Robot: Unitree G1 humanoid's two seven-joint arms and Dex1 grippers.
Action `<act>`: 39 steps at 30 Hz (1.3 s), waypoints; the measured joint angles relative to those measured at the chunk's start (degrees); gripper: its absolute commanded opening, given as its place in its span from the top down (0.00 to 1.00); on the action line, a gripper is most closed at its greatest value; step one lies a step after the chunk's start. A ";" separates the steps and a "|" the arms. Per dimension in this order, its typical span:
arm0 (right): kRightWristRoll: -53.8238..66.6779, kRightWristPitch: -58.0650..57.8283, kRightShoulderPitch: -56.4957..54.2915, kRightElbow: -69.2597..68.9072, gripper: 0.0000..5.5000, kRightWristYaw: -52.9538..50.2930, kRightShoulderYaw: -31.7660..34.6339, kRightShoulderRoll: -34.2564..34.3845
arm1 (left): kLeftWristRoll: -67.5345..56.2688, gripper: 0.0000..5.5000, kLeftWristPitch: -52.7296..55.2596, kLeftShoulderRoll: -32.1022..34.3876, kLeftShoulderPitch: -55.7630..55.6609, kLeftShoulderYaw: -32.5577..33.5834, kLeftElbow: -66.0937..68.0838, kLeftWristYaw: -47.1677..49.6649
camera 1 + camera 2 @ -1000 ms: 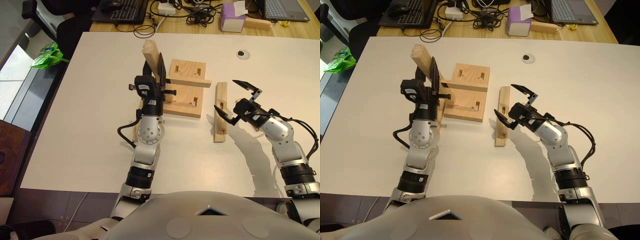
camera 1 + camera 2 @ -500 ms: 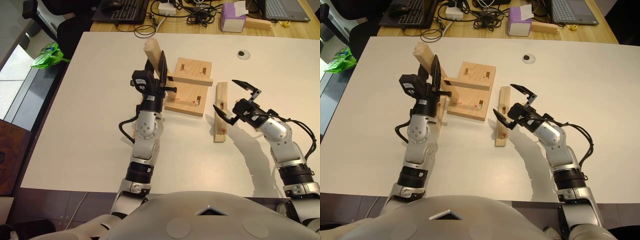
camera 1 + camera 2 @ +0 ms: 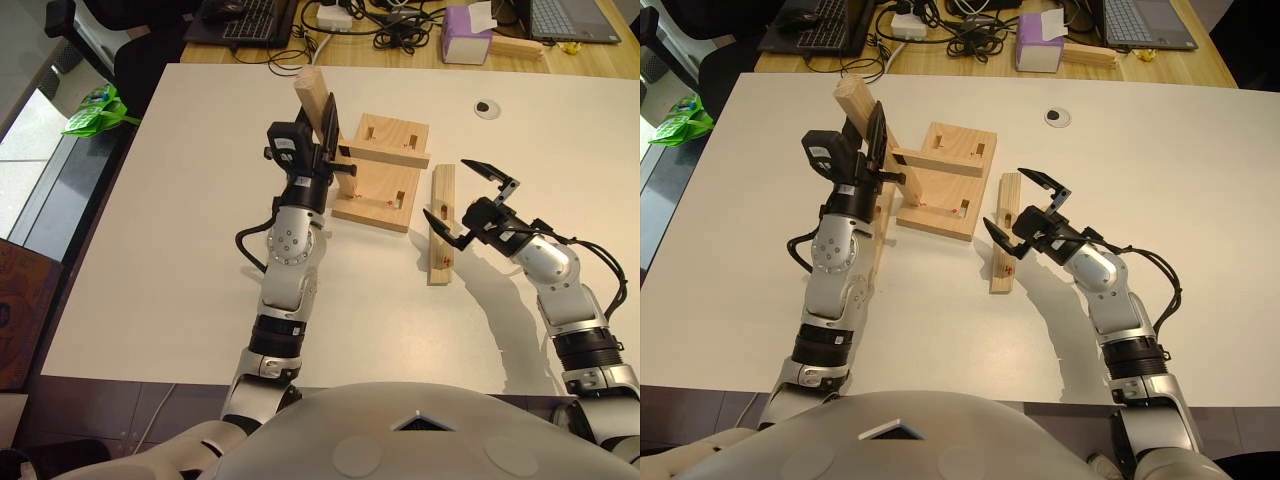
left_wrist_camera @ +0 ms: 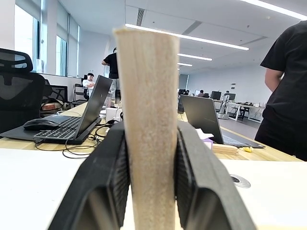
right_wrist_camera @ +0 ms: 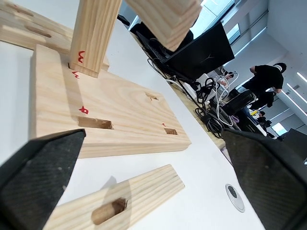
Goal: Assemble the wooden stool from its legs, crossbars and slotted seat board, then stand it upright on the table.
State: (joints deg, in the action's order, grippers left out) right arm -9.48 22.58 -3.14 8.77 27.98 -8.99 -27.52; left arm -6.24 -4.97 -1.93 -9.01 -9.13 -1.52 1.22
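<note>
Gripping a leg between its two fingers, the left claw holds it off the desk at the far left of the parts; the leg's long axis tilts up and away from the robot, its cut end uppermost, and in the left wrist view it rises straight between the black pads; its lower end stands in a slot of the board. The board lies flat just right of that claw, its slots facing up; a bar juts out from the held leg, raised above the board, running left to right. A loose leg lies flat right of the board and apart from it, its long axis pointing away from the robot; the right claw hovers at it with fingers spread wide, holding nothing. Small red marks are drawn on the board by a slot, and on the loose leg; they cannot be read.
</note>
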 measured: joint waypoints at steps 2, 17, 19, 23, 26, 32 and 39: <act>-0.01 0.00 0.00 0.00 0.02 -0.02 -0.02 0.12 | -1.11 0.81 3.16 0.16 -1.18 1.04 0.08 -0.51; -0.07 0.00 0.53 0.00 0.02 -0.08 -0.15 0.19 | -4.31 0.81 6.61 -0.57 -2.47 4.60 0.43 -3.17; -0.08 0.00 0.53 0.00 0.02 -0.07 -0.16 0.18 | -2.06 0.81 6.19 -0.01 -2.42 3.20 0.42 -2.92; -0.12 0.00 0.52 -0.01 0.02 -0.08 -0.38 0.18 | 0.92 0.81 4.03 1.03 -1.59 0.51 0.39 -1.70; -0.14 0.00 0.53 -0.01 0.02 -0.08 -0.47 0.19 | -1.56 0.81 4.13 -0.49 -1.28 2.38 0.35 -1.55; -0.14 0.00 0.54 -0.01 0.02 -0.08 -0.70 0.19 | -4.31 0.81 5.03 -0.28 -1.33 3.80 0.33 -3.15; -0.53 0.00 0.60 -0.02 0.02 -0.18 -0.90 0.19 | -0.16 0.81 4.06 1.03 -0.90 -0.30 -0.18 -1.23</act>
State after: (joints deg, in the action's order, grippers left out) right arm -10.01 22.58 -2.54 8.75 27.80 -9.88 -27.34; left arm -6.40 -0.91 -0.90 -9.92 -9.43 -1.70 0.00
